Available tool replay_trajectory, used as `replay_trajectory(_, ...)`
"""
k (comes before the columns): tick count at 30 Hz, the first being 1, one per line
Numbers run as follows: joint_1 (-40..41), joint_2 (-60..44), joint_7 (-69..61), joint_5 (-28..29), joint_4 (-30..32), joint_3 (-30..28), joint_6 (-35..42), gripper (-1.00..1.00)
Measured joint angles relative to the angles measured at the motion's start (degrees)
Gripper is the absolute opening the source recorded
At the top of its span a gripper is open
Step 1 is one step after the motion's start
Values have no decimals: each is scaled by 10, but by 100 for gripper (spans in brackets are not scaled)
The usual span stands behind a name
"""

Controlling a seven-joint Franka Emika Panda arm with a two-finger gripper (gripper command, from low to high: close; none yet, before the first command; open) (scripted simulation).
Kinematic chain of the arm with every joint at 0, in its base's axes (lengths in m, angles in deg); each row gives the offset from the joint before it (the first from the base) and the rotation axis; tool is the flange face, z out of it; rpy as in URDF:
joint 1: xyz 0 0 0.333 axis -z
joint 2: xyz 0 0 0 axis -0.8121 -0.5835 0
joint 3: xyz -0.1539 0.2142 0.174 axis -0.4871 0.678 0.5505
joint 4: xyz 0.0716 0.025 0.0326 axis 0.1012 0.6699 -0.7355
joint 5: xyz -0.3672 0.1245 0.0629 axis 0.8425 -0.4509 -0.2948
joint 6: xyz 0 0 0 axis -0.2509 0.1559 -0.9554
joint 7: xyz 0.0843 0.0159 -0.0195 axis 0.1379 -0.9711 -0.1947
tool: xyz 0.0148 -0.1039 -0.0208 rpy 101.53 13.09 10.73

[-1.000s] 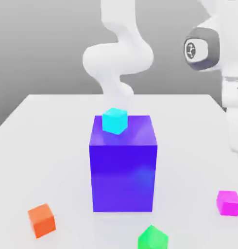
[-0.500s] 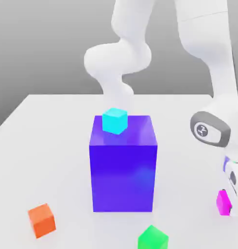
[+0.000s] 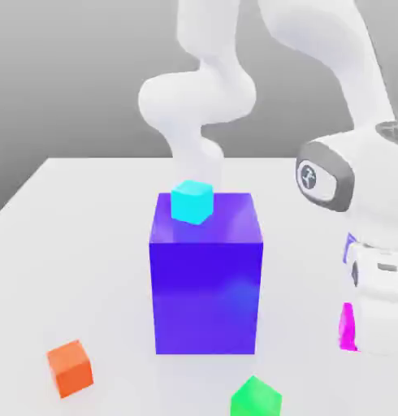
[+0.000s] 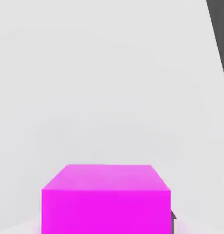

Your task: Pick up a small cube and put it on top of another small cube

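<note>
The small cube [image 3: 346, 327] is mostly hidden in the exterior view; only a thin magenta-pink sliver shows at the edge of the white hand, low on that view's right, close above the white table [image 3: 80, 244]; whether it touches the surface cannot be told. In the hand view the small cube [image 4: 106, 199] looms bright and plain-faced, its lower part cut off by the frame. The gripper [image 3: 373, 345] has its fingers drawn in tight on the small cube, the fingertips themselves hidden behind the hand. Outward stands a big blue-violet block [image 3: 205, 272] with a cyan cube [image 3: 192, 201] on top; an orange cube [image 3: 70, 367] and a green cube [image 3: 256, 398], partly cut off, lie nearer the camera.
</note>
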Motion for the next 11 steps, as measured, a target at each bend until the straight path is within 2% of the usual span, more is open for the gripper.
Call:
replay_trajectory(3, 46, 5, -31, -20, -14, -33, 18, -100)
replay_trajectory(7, 62, -61, -44, -33, -21, -35, -41, -100)
replay_trajectory(8, 63, -73, -46, -35, -22, -34, -52, 100)
replay_trajectory(11, 63, -73, -46, -35, -22, -34, -52, 100)
